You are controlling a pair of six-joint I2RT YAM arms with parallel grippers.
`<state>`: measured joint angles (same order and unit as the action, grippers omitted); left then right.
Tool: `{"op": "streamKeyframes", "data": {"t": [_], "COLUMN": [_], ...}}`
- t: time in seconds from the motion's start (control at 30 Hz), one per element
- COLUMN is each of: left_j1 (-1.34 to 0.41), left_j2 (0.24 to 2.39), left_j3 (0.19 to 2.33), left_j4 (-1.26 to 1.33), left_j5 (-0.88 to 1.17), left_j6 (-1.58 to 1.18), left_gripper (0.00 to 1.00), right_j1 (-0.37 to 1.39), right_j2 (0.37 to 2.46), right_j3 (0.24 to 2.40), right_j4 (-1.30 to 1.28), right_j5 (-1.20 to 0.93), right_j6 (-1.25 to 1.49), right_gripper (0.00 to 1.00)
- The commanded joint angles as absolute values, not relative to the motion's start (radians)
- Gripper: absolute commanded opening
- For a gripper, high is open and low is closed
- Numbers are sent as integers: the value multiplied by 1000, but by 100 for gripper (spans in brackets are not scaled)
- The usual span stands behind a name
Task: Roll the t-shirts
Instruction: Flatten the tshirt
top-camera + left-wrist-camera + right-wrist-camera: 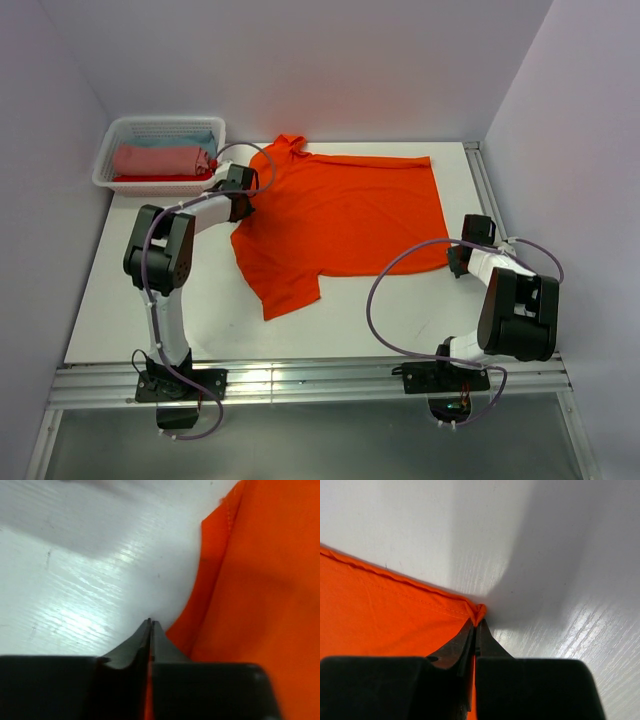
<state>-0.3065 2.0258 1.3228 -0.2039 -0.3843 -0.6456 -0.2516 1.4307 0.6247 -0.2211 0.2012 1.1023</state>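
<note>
One orange t-shirt (340,215) lies spread flat on the counter (150,300) between both arms. The left pincer (150,624) is shut but empty at its left edge, and the right pincer (476,625) is clenched on its near right hem corner. Behind the left arm, a white lattice basket (112,150) holds a salmon-pink garment (160,160), a pale blue garment (197,140) and a red garment (150,179).

Lab booth: white walls (300,60), railed table (120,300)

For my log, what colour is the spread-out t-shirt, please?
The t-shirt is bright orange; top external view.
</note>
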Motion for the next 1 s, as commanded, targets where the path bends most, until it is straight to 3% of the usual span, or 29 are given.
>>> {"op": "streamKeyframes", "data": {"t": [0.0,0.2,0.43,0.8,0.97], "left_j1": [-302,-256,-256,-265,-262], "left_j2": [2085,2060,1985,1839,1778], "left_j3": [1327,1295,1236,1143,1083], "left_j4": [-333,-305,-252,-134,-61], "left_j5": [-399,-301,-270,-173,-179], "left_j6": [-630,-618,-621,-624,-644], "left_gripper": [3,1,17,14,6], "right_j1": [-264,-270,-273,-273,-275], "right_j2": [1410,1397,1397,1407,1410], "right_j3": [594,578,577,584,586], "right_j4": [-222,-212,-207,-204,-204], "right_j5": [225,221,213,206,201], "right_j6": [1091,1092,1089,1078,1075], "right_gripper": [0,0,0,0,0]}}
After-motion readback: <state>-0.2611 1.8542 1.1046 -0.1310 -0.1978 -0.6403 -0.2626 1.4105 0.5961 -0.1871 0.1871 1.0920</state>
